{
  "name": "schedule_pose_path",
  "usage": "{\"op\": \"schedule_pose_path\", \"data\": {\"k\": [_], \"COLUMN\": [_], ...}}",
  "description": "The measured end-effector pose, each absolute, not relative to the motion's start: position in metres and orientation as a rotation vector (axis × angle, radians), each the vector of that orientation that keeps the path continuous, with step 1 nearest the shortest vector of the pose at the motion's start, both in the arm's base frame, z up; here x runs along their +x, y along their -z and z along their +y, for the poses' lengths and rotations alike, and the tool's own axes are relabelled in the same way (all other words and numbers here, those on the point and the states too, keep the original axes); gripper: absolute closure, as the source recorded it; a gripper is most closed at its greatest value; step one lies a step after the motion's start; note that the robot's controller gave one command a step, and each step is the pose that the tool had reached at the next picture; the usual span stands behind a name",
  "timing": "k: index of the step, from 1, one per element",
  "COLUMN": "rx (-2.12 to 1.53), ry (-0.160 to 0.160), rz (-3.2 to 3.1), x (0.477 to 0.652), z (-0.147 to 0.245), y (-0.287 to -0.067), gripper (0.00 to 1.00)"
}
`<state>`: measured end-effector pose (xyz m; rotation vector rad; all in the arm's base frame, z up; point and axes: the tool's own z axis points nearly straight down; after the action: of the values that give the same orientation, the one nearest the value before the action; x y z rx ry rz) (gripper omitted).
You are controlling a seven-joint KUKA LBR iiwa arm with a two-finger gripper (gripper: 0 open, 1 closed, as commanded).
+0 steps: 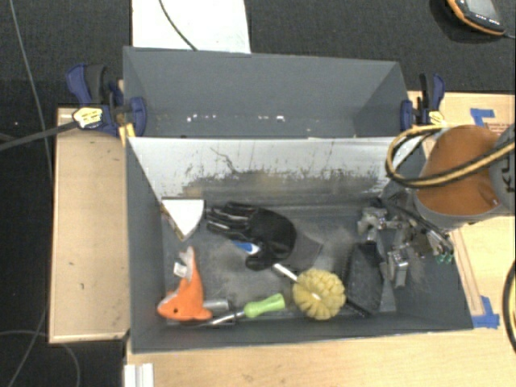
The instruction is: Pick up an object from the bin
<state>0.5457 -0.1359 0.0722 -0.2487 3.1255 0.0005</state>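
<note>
A grey metal bin (266,95) sits among pale wooden boards, seen from above, with its scratched back wall sloping down to a flat bottom. The gripper (389,252) hangs low at the right end of the bin and points downward. It is over the right edge of a dark flat block (363,285) that lies on the bin's bottom near the front right corner. Whether the gripper is open or closed cannot be told.

Above it, the wrist wears a rounded orange cover (455,176) with yellow and black cables (401,156) looped beside it. The arm leans in over the bin's right wall.

Just left of the block lies a round yellow brush (319,293) on a white handle. A green-handled tool (262,305) lies along the front wall, with an orange fish-shaped toy (187,298) near the front left corner. Toward the middle lies a black glove-like thing (256,226). A white triangular piece (185,214) rests by the left wall.
</note>
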Motion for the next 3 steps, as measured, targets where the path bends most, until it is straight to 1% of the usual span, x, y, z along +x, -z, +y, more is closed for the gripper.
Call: {"op": "schedule_pose_path", "data": {"k": [1, 2, 3], "rx": [-0.267, -0.257, -0.251], "ry": [0.000, 0.004, 0.006], "rz": [3.124, 3.115, 3.108], "x": [0.546, 0.544, 0.547], "z": [-0.136, -0.131, -0.134], "y": [-0.072, -0.160, -0.152], "gripper": [0.00, 0.00, 0.00]}}
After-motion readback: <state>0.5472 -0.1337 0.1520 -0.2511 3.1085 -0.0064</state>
